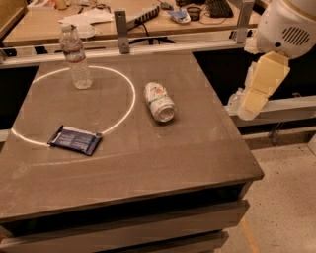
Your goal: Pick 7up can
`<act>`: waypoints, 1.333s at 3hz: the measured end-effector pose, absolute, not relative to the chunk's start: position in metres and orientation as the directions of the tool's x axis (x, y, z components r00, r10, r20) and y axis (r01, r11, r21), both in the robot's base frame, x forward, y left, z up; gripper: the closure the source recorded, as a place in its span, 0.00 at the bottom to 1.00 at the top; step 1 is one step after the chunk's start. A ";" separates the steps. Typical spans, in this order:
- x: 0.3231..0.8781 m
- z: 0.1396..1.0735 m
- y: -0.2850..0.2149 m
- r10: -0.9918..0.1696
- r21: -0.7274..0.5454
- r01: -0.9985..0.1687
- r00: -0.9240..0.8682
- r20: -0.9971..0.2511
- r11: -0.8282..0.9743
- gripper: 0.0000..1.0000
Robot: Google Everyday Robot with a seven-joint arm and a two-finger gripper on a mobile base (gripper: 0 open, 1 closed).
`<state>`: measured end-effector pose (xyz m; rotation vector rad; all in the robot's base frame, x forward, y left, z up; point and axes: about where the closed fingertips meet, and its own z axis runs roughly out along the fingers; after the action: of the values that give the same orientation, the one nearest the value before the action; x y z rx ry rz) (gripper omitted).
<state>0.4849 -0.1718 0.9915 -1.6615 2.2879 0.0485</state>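
The 7up can (159, 101) lies on its side near the middle of the dark table (197, 148), its open end facing the front. It is whitish-silver with a green and red logo. My gripper (257, 89), cream-coloured under the white arm housing (286, 24), hangs off the table's right edge. It is well to the right of the can and holds nothing.
A clear plastic water bottle (75, 57) stands upright at the back left inside a white ring of light on the table. A dark blue snack packet (75, 140) lies flat at the front left. A cluttered desk (148, 15) and a metal rail run behind the table.
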 end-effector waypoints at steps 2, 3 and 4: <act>0.560 0.980 -0.132 -0.738 0.002 -0.780 -0.593 -0.322 0.626 0.00; 0.565 0.981 -0.129 -0.670 0.025 -0.718 -0.661 -0.338 0.696 0.00; 0.581 0.973 -0.116 -0.645 0.041 -0.684 -0.704 -0.297 0.728 0.00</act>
<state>0.5807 -0.1159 0.9728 -1.0481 2.6704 0.2156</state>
